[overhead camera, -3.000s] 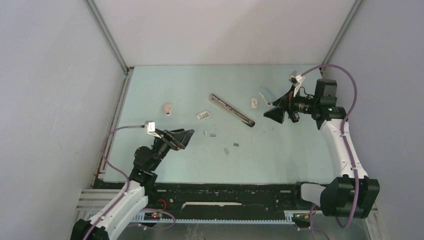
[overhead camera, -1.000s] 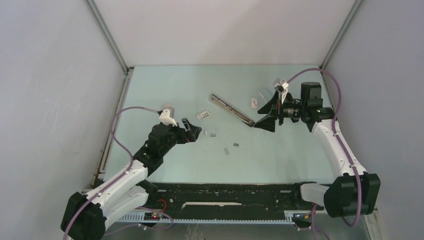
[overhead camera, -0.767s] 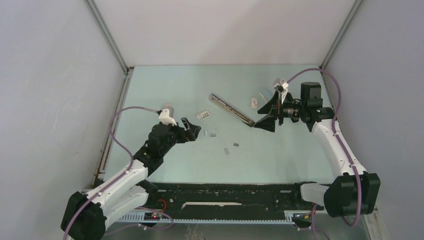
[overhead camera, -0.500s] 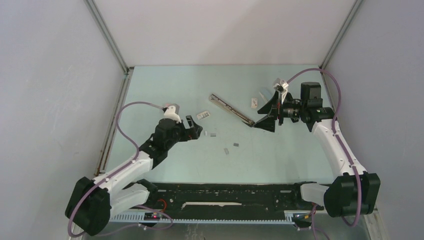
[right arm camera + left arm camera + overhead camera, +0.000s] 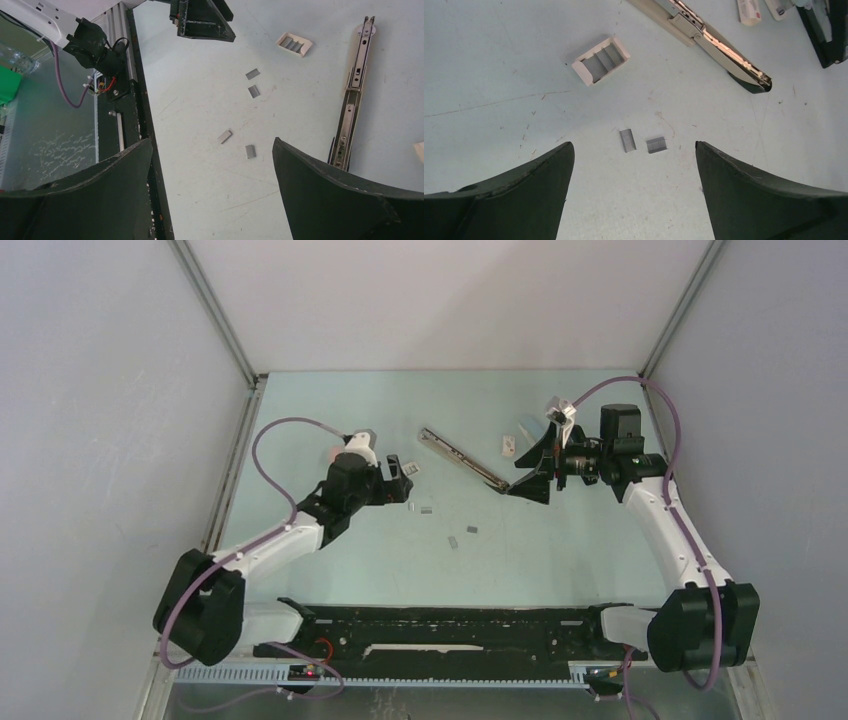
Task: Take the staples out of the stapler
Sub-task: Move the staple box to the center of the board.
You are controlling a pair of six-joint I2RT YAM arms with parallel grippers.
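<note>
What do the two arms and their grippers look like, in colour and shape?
Both the left arm and the right arm have white link shells with black joints. A purple cable loops along each. The left gripper and right gripper have broad, black, wedge-shaped fingers.

— Is there any writing here that we can read?
— None, as far as we can tell. The small white piece (image 5: 748,9) at the top edge of the left wrist view carries a reddish mark, but we cannot make letters of it.
— And the second white piece (image 5: 780,7) just beside it?
— We see a dark mark on it, too blurred and too small to read. From the top camera both are mere specks to us.
</note>
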